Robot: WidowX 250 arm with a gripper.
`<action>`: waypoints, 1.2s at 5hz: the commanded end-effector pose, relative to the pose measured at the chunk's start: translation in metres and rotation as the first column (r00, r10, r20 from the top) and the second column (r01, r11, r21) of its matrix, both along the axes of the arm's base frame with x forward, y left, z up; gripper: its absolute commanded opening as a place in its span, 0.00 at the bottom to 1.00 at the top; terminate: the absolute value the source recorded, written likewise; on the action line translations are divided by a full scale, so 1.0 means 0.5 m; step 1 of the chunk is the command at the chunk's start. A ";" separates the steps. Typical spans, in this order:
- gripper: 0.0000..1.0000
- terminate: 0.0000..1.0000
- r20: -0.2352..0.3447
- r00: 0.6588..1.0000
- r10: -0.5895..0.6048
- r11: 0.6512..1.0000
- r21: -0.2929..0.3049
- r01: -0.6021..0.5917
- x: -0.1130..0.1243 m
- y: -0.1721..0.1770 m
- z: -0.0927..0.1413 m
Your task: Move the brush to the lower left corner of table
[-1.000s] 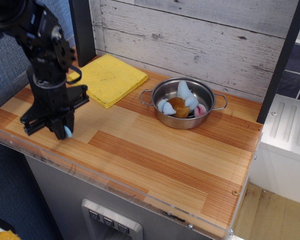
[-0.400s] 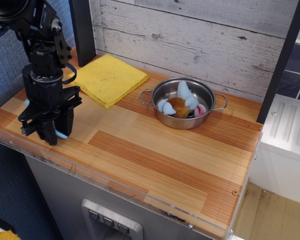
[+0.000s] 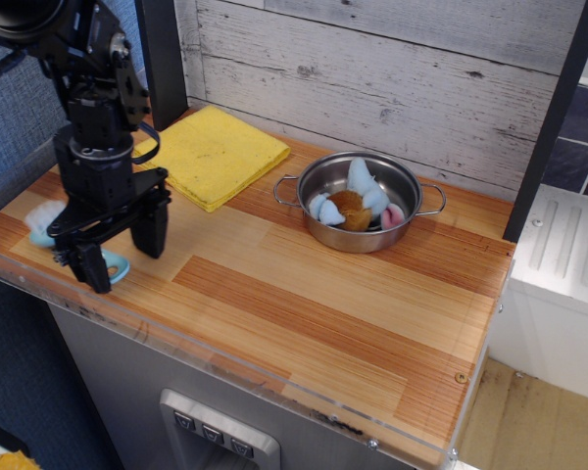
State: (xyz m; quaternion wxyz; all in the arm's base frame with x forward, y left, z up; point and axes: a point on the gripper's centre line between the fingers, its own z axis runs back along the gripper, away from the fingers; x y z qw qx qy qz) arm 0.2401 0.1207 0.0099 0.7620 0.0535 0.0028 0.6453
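The light blue brush (image 3: 49, 227) lies flat on the wooden table (image 3: 304, 304) at its front left corner. Its white bristles point left and its looped handle end (image 3: 115, 266) shows to the right of my near finger. My black gripper (image 3: 123, 257) stands over the brush's middle with its jaws wide open, one finger (image 3: 95, 271) at the front and the other (image 3: 153, 233) behind. The brush's middle is hidden behind the gripper. The gripper holds nothing.
A yellow folded cloth (image 3: 214, 153) lies at the back left. A steel pot (image 3: 361, 201) with pale blue and white toy pieces and a brown lump stands at the back centre. A clear acrylic rim (image 3: 225, 364) runs along the front edge.
The gripper stayed almost in place near the front left corner and opened its jaws. The brush now lies on the table, released.
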 end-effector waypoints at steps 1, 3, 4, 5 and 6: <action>1.00 0.00 0.107 0.989 -0.102 0.992 0.082 0.094 0.012 -0.040 0.081; 1.00 0.00 0.166 0.968 -0.190 0.977 0.128 0.170 0.044 -0.064 0.175; 1.00 0.00 0.184 0.960 -0.211 0.974 0.121 0.191 0.050 -0.078 0.226; 1.00 0.00 0.191 0.959 -0.209 0.976 0.104 0.192 0.038 -0.084 0.261; 1.00 0.00 0.191 0.959 -0.209 0.976 0.104 0.192 0.038 -0.084 0.261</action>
